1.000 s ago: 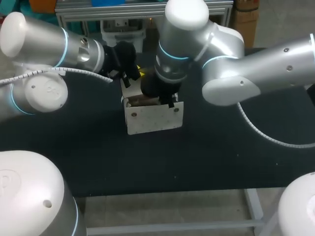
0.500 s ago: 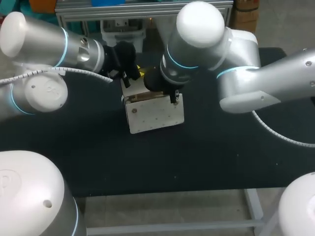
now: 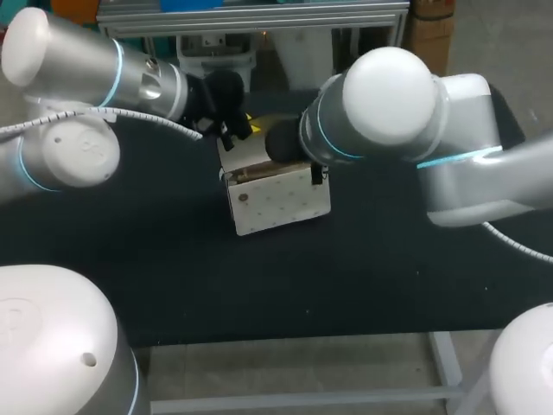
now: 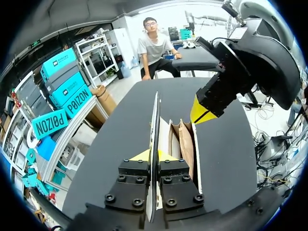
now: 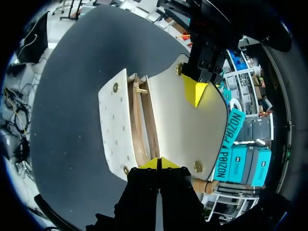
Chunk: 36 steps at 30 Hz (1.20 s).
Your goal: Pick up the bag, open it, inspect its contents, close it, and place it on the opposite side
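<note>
Left claw pinched on the bag (image 3: 278,197), mouth held open, mid-table.
The bag sits on the black table (image 3: 173,277) about centre, between the two arms and a bit skewed. Left gripper (image 4: 153,155) has its yellow tips clamped hard on the white flap (image 5: 192,125), which runs edge-on between its fingers. Right gripper (image 5: 159,162) has its tips almost together, empty, just above the opposite end of the mouth. The flap is pulled away from the dotted front panel (image 5: 111,120), so the brown lining (image 5: 139,125) shows in the gap. Can't tell what's inside.
</note>
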Available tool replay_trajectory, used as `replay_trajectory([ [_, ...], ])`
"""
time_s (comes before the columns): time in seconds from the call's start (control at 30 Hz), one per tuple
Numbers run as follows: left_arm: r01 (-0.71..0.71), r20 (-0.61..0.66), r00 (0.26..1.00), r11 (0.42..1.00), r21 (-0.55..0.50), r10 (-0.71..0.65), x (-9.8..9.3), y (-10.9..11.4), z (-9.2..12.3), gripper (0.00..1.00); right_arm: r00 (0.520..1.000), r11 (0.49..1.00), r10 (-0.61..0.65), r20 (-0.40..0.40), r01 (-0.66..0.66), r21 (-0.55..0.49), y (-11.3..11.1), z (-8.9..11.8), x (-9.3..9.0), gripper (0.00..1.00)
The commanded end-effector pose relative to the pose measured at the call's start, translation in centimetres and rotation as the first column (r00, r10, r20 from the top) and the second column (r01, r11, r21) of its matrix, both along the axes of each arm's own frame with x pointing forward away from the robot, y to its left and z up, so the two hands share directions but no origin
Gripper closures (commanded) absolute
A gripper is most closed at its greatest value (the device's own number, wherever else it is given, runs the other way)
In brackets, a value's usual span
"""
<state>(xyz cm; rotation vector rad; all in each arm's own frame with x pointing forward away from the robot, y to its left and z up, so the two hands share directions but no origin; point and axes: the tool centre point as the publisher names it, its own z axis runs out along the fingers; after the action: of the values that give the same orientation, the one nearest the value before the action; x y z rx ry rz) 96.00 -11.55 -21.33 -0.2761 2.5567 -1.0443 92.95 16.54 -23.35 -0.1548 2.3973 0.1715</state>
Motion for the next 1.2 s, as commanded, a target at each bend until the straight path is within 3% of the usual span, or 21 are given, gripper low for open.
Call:
replay_trajectory([
  [0.03,0.037,-0.048,0.998,0.998,0.046,-0.035,0.9,-0.6,0.8,1.0,0.994,1.0,-0.011,0.11,0.008,0.028,-1.1,0.7,-1.8,1.0],
  [0.27,0.12,-0.126,0.986,0.988,0.095,-0.107,3.0,-1.5,-1.8,1.0,0.994,0.999,-0.022,0.108,0.019,0.031,-1.3,0.5,-2.5,1.0],
  [0.5,0.126,-0.1,0.988,0.988,0.091,-0.117,4.6,-1.1,-4.0,1.0,0.995,0.999,-0.026,0.093,0.023,0.03,-1.4,-0.3,-2.8,1.0],
  [0.87,0.116,-0.014,0.993,0.99,0.075,-0.115,4.2,-0.2,-6.6,1.0,0.995,1.0,-0.008,0.099,0.005,0.03,-1.2,-2.0,-3.2,1.0],
  [1.1,0.121,0.051,0.991,0.989,0.082,-0.126,3.3,-0.3,-8.1,1.0,0.998,1.0,-0.014,0.062,0.013,0.026,-1.4,-3.4,-3.4,1.0],
  [1.2,0.111,0.065,0.991,0.991,0.08,-0.116,3.2,-0.4,-8.6,1.0,0.999,1.0,-0.013,0.046,0.012,0.022,-1.3,-3.8,-3.6,0.81],
])
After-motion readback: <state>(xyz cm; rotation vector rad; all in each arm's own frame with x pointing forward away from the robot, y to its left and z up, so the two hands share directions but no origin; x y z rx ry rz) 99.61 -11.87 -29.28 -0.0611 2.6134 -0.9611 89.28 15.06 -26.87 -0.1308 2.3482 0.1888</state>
